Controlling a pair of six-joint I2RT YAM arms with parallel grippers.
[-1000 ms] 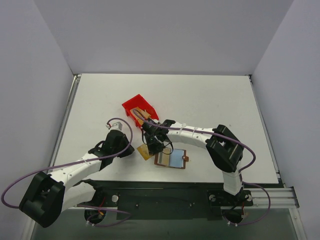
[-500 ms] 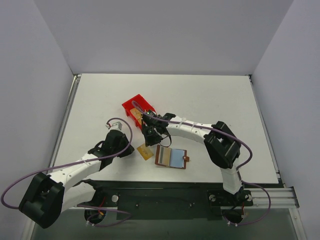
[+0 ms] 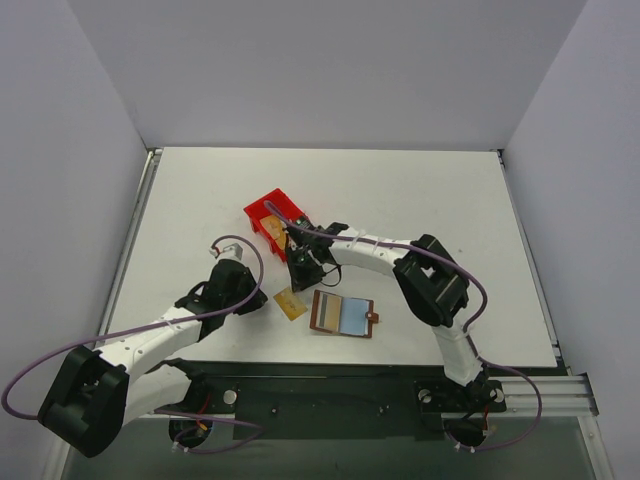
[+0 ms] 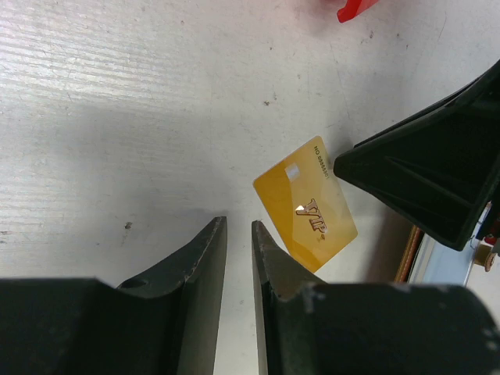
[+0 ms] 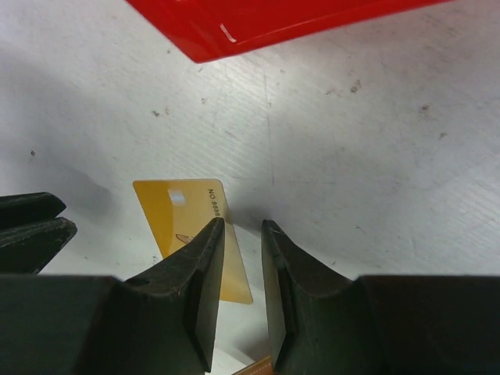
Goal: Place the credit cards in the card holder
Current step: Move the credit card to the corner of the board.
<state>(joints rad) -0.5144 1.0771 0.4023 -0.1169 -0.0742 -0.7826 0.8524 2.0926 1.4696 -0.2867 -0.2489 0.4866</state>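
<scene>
Right tool [image 5: 242, 225] and left tool [image 4: 237, 226], both slightly parted, empty, crowd the credit card [image 4: 306, 205] near red bin [image 5: 273, 19]

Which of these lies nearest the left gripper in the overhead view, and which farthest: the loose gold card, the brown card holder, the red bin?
1. The loose gold card, lying flat just to the right of the left gripper.
2 and 3. The card holder, open, farther right beyond the card, and the red bin, toward the back: both plainly farther than the card, but too close to call between them.
</scene>
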